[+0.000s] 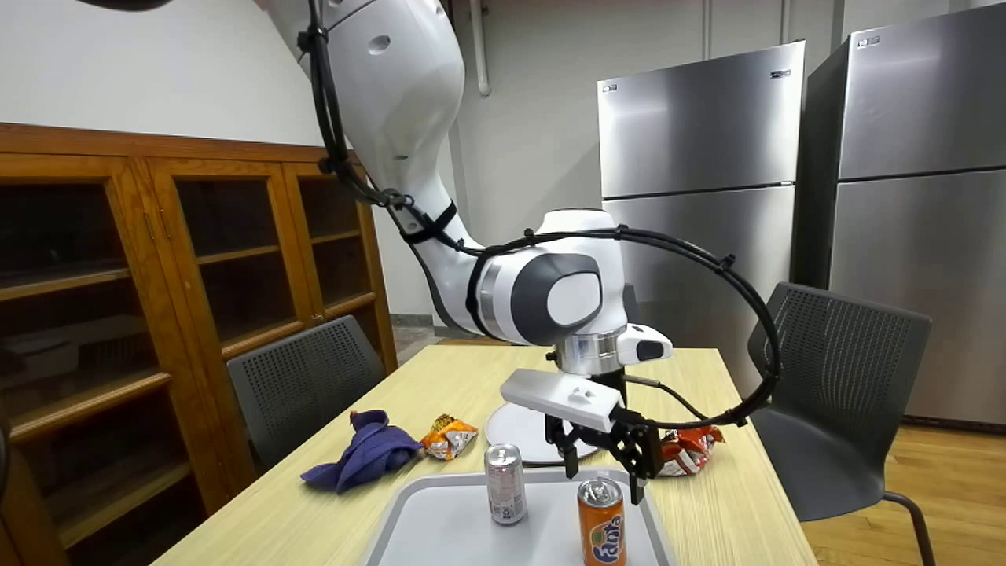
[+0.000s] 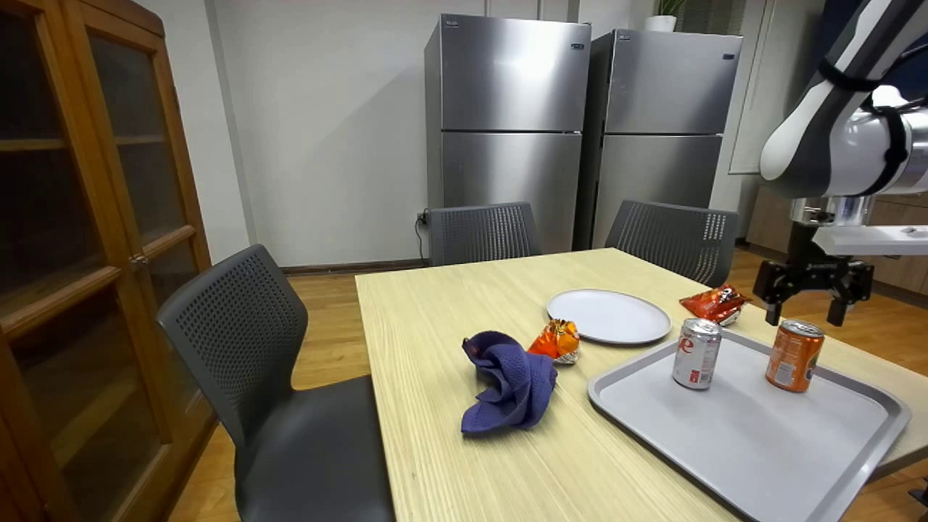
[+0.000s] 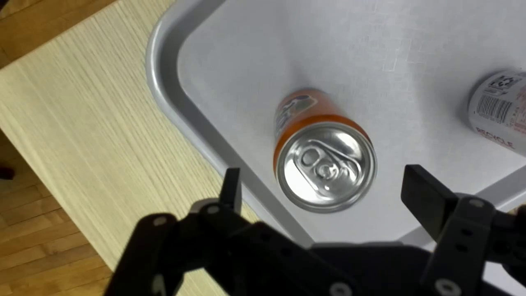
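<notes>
Arm (image 1: 401, 94) slanting down from the top of the frame, I bend at the wrist in an exterior view and point straight down. My jaws stand wide apart, close to one orange can (image 1: 603, 523), which is upright on one grey tray (image 1: 448, 519). I count one silver can (image 1: 505, 483) on the same tray, and past it one white plate (image 1: 515, 432), two snack bags (image 1: 448, 437) and one purple-blue cloth (image 1: 369, 452) on one table (image 1: 251, 527). Around these I see one wooden cabinet (image 1: 157, 259), two fridges (image 1: 699, 134) and two dark chairs (image 1: 306, 385) in plain sight.

In an exterior view where I enter from the right edge, my wrist is vertical and my two fingertips (image 2: 837, 313) point down, spread to either side of the orange can's top. The counts agree for cans, tray, plate, bags and cloth; here three chairs show, and one potted plant (image 2: 660, 23) at the top of a fridge.

In the wrist view my jaws come in from the bottom, well spread. The orange can's lid lies between the fingertips, with space on both sides. One silver can is cut by the right edge; one tray corner and the wooden floor (image 3: 33, 246) show at left.
</notes>
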